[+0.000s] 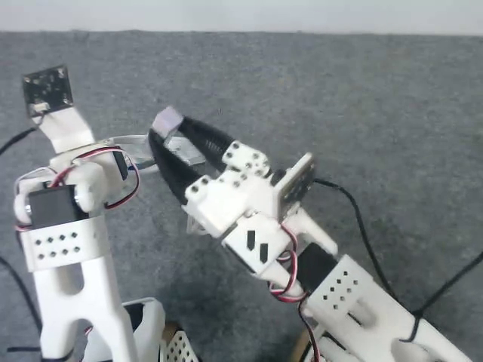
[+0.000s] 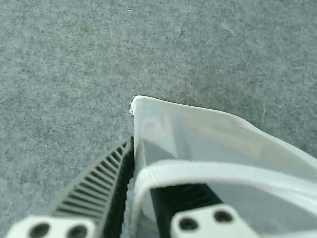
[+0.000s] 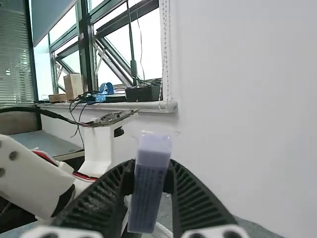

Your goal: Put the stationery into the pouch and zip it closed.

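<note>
Closest to the left wrist camera, the left gripper (image 2: 141, 148) is pinched on the near edge of the pouch (image 2: 213, 144): one ribbed black finger (image 2: 99, 183) lies against the outside of the clear wall, and the other shows through the plastic from the far side. A white zip strip (image 2: 223, 171) runs along the pouch's rim just above that second finger, and the mouth looks unsealed where the gripper holds it. Through the cloudy wall I can make out the finger and some pale shapes, but whether any stationery lies inside I cannot tell. Under the pouch is grey carpet (image 2: 74, 59). Next out, the right gripper (image 3: 150, 168) is pressed onto a slim purple case (image 3: 148, 198) with a paler cap (image 3: 154, 146), gripping it by its lower part so that the capped end sticks out past the fingertips. From the high view this case (image 1: 167, 121) sits at the tip of the right arm's curved fingers, near the left gripper and the pouch, outside the pouch rather than in it. Beyond the case in the right wrist view stand part of the left arm (image 3: 29, 183), then a white wall (image 3: 237, 99), and farthest off a window (image 3: 114, 44) with clutter on its sill (image 3: 109, 106).
</note>
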Robot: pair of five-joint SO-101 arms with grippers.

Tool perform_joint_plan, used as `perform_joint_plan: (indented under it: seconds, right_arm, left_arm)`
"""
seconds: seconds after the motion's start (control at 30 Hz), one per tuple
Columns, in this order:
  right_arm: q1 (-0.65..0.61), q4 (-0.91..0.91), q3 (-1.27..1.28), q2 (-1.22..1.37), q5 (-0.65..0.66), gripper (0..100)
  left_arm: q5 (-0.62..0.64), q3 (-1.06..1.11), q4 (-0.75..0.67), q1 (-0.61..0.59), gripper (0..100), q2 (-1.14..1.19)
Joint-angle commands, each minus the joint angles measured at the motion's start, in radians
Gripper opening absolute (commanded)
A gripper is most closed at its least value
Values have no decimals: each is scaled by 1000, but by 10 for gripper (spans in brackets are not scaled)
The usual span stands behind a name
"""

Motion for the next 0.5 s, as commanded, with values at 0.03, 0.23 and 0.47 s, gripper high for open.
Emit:
perform_joint_plan:
  seconds: [0.03, 0.23, 0.47]
  right_arm:
    - [-7, -41, 5, -18, 21, 6]
    - [-10, -70, -12, 133, 23, 6]
    - [-12, -94, -14, 240, 146, 6]
  left_arm:
    - [14, -2, -38, 6, 12, -5]
    - [14, -2, -38, 6, 12, -5]
    - [14, -2, -40, 6, 12, -5]
